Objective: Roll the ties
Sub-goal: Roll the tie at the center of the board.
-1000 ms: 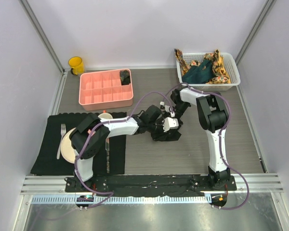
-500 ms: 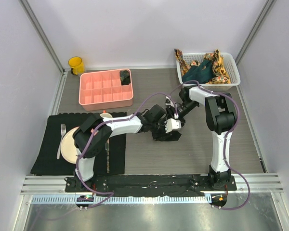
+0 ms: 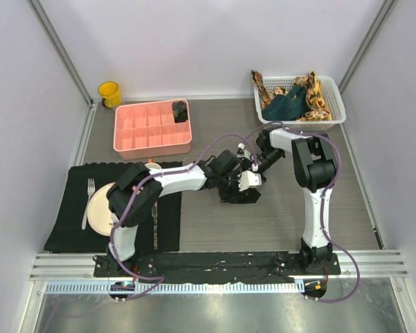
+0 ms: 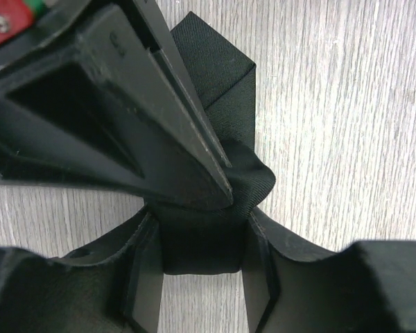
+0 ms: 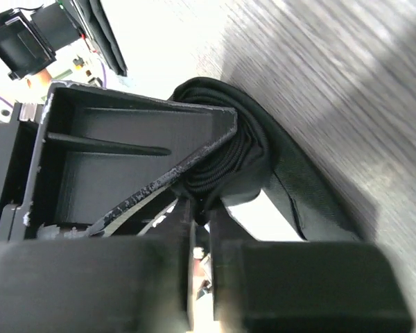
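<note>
A plain black tie [image 3: 241, 195] lies partly rolled on the wooden table between both grippers. My left gripper [image 3: 229, 183] is partly open around the roll; in the left wrist view the black tie [image 4: 222, 83] sits between the fingers [image 4: 140, 277] of this gripper [image 4: 201, 267]. My right gripper [image 3: 252, 169] meets it from the right. In the right wrist view, this gripper [image 5: 201, 222] is nearly closed, pinching the coiled end of the black tie [image 5: 225, 163]. A dark teal tie [image 3: 286, 106] and orange patterned ties [image 3: 317, 97] lie in the white basket [image 3: 336, 118].
A pink compartment tray [image 3: 135, 135] at back left holds one rolled black tie [image 3: 179, 109]. A yellow cup [image 3: 109, 93] stands behind it. A black mat [image 3: 69, 222] at the left carries a plate [image 3: 97, 211], a fork [image 3: 87, 201] and a white cup [image 3: 151, 167].
The right arm's elbow has swung to the right and its wrist has turned at the roll. The left gripper has barely moved, still on the tie.
</note>
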Controlling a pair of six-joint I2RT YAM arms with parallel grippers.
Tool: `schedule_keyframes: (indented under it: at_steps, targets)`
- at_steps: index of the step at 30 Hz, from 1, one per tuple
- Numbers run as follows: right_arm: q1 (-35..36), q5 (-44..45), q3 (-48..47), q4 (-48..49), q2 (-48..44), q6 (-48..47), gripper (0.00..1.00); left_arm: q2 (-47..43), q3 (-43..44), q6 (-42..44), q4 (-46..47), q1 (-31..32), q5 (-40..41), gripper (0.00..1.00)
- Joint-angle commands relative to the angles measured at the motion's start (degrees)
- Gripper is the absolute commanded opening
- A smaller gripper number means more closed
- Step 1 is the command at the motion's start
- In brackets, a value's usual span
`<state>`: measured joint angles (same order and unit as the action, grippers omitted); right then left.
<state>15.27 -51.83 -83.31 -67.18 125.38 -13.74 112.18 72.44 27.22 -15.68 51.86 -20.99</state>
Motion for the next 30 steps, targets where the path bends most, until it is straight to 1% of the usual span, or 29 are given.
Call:
schedule_keyframes:
  at_steps: [1, 3, 4, 7, 11, 19, 24, 27, 28, 29, 30]
  targets:
    - [-1.11, 8.58, 1.13, 6.00, 1.71, 1.08, 0.01, 2.43, -3.01, 0.38, -7.88, -0.35, 1.13, 0.52]
    - [-2.60, 12.01, 2.09, 6.62, 1.88, 1.43, 0.01, 0.07, -3.54, 0.02, -5.95, -1.14, -1.05, 0.59]
    - [-2.96, 13.06, 2.53, 6.97, 1.88, 1.61, 0.01, -0.73, -3.80, -0.15, -5.07, -1.40, -1.59, 0.67]
    - [-4.45, 16.41, 3.15, 7.50, 2.94, 2.22, 0.01, -3.97, -4.59, -0.50, -0.24, -1.67, -3.70, 0.73]
    - [-4.90, 19.13, 2.98, 9.43, 3.64, 3.54, 0.01, -6.18, -5.12, -1.38, 7.58, -1.76, -6.60, 0.78]
    - [-4.46, 20.72, 0.25, 10.13, 5.75, 4.42, 0.01, -2.32, 1.20, 0.54, 6.28, -1.76, -8.54, 0.80]
    - [-3.14, 21.25, 0.60, 10.84, 5.49, 4.33, 0.01, 0.49, 3.75, -0.06, 6.80, -1.58, -8.36, 0.80]
    - [-2.70, 21.25, 0.60, 10.93, 5.31, 4.33, 0.01, 2.59, 4.89, 0.98, 5.67, -1.23, -7.57, 0.72]
    - [-2.70, 21.33, 0.60, 10.93, 5.31, 4.25, 0.01, 3.13, 4.99, 1.60, 4.88, -1.14, -7.40, 0.66]
    - [-2.70, 21.77, 0.52, 10.93, 5.22, 4.24, 0.01, 3.39, 4.73, 3.35, 3.13, -1.14, -7.22, 0.63]
    - [-2.70, 21.95, 0.51, 10.93, 5.14, 4.07, 0.01, 3.48, 4.29, 4.15, 2.24, -1.14, -6.44, 0.57]
